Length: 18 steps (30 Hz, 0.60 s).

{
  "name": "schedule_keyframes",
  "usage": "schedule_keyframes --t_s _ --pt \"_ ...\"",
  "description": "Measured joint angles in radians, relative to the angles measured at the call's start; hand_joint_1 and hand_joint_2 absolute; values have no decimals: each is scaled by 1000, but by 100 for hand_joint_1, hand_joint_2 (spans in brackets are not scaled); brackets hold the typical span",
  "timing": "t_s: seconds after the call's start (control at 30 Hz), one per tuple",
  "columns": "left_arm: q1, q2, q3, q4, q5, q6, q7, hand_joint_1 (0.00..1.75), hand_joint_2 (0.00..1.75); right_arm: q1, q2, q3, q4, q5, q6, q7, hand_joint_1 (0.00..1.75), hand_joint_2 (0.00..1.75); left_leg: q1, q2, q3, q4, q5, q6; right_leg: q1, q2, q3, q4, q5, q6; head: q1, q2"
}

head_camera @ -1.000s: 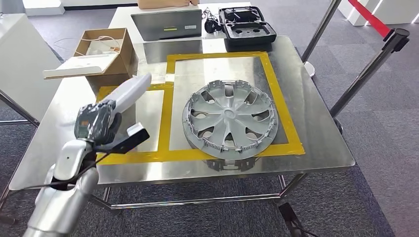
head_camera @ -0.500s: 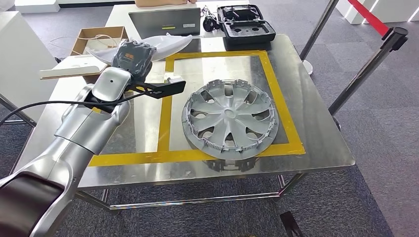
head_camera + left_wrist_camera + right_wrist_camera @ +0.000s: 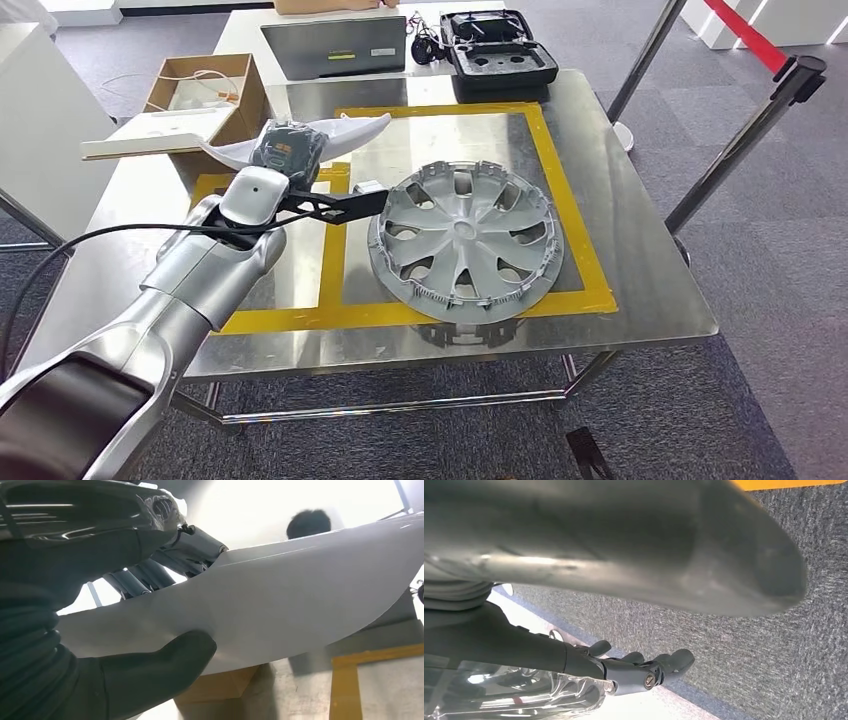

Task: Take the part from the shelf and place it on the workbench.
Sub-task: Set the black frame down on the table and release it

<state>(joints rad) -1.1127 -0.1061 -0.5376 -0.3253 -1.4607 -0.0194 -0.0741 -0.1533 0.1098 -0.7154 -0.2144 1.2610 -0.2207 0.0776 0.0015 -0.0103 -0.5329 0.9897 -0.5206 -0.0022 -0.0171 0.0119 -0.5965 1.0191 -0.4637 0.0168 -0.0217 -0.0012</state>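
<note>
The long, curved white plastic part (image 3: 345, 128) is gripped by the left hand (image 3: 285, 148) above the left side of the steel-topped workbench (image 3: 640, 280), thumb (image 3: 165, 665) under it and fingers (image 3: 195, 547) over its upper edge. To its right lies a round silver wheel cover (image 3: 465, 240) inside yellow tape. The right hand (image 3: 644, 672) hangs over carpet, its fingers loosely curled, holding nothing. Farther left sits an open cardboard box (image 3: 205, 95).
</note>
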Motion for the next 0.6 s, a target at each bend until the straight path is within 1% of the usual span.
schedule_keyframes --t_s 0.07,0.33,0.53,0.6 --pt "11 14 6 9 15 -3 22 175 175 2 -1 0 0 1 0 2 0 0 0 1 0 0 0 0 0 0 0 0 0 0 0 0" --pt "91 100 41 42 28 -6 108 175 175 20 -19 -1 0 2 -1 -3 0 0 0 0 0 0 0 0 0 0 -1 0 0 0 0 0" --pt "105 122 55 53 27 -11 117 175 175 20 -23 -1 0 3 -1 -4 0 0 0 0 0 0 0 0 0 0 0 0 0 0 0 0" --pt "106 125 57 56 27 -8 134 175 175 20 -23 -1 0 5 0 -2 0 0 0 0 0 0 0 0 0 0 0 0 0 0 0 0"
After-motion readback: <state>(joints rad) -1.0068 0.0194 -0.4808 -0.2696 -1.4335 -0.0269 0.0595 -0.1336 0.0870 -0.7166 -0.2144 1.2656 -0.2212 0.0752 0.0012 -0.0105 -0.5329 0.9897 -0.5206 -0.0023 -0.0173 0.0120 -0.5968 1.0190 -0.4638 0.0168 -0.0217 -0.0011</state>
